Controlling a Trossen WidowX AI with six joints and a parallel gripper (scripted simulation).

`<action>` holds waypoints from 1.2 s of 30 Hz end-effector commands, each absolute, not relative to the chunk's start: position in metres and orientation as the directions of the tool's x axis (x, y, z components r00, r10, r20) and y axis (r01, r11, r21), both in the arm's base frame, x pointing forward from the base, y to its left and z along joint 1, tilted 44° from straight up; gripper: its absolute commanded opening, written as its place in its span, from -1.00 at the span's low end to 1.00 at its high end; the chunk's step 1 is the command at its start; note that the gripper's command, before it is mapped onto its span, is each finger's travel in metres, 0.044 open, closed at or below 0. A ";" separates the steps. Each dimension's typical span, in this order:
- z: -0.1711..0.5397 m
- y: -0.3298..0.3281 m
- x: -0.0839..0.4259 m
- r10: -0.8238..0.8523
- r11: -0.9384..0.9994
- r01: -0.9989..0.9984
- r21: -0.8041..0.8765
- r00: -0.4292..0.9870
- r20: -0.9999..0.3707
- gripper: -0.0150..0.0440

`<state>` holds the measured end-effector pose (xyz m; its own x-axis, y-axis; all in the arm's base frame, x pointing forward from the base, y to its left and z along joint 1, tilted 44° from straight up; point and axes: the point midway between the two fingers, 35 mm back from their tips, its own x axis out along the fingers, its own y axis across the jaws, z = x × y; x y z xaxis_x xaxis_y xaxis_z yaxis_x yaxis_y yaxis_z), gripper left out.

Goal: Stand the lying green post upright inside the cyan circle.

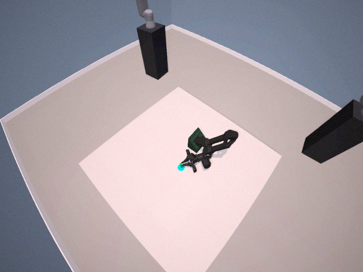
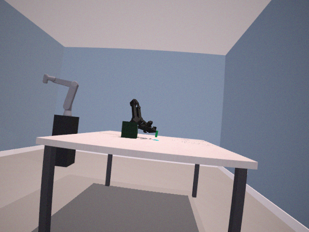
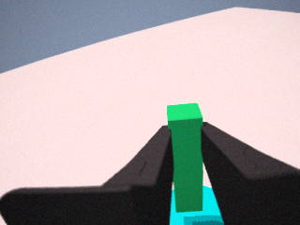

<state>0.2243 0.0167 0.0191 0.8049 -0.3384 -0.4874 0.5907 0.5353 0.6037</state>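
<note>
The green post [image 2: 156, 134] [image 3: 188, 164] is held upright between the fingers of my gripper [image 3: 185, 131] [image 2: 156, 131], which is shut on it near its upper end. In the exterior view the post's lower end is a little above the table. The cyan circle [image 1: 180, 168] [image 2: 155, 139] [image 3: 211, 199] lies flat on the table under the post. In the wrist view the post's lower end overlaps the circle, with a dark shadow on the circle below it. In the top view the post is small and partly hidden by the fingers.
A dark green box [image 1: 194, 141] [image 2: 129, 129] stands on the white table [image 1: 146, 204] [image 2: 149, 148] beside the arm's base. Black pedestals [image 1: 153, 52] [image 1: 331, 134] stand on the floor off the table; a pale arm [image 2: 70, 95] shows on one of them.
</note>
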 end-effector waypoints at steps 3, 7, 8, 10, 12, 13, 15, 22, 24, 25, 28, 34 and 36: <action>0.014 0.021 0.221 -0.351 0.542 0.588 0.601 0.808 -0.474 -0.42; 0.012 0.022 0.221 -0.350 0.542 0.587 0.601 0.808 -0.474 -0.42; 0.011 0.023 0.222 -0.350 0.542 0.587 0.601 0.808 -0.474 -0.42; 0.009 0.024 0.222 -0.349 0.542 0.587 0.601 0.808 -0.475 -0.42; 0.007 0.025 0.223 -0.348 0.542 0.587 0.602 0.808 -0.476 -0.42; 0.006 0.026 0.223 -0.347 0.542 0.587 0.602 0.808 -0.476 -0.42; 0.004 0.027 0.224 -0.346 0.541 0.587 0.602 0.808 -0.477 -0.42; -0.003 0.031 0.225 -0.343 0.541 0.587 0.603 0.808 -0.479 -0.42; -0.003 0.031 0.225 -0.343 0.541 0.587 0.603 0.808 -0.479 -0.42; -0.003 0.031 0.225 -0.343 0.541 0.587 0.603 0.808 -0.479 -0.42; -0.003 0.031 0.225 -0.343 0.541 0.587 0.603 0.808 -0.479 -0.42; -0.003 0.031 0.225 -0.343 0.541 0.587 0.603 0.808 -0.479 -0.24; -0.003 0.031 0.225 -0.343 0.541 0.587 0.603 0.808 -0.479 -0.06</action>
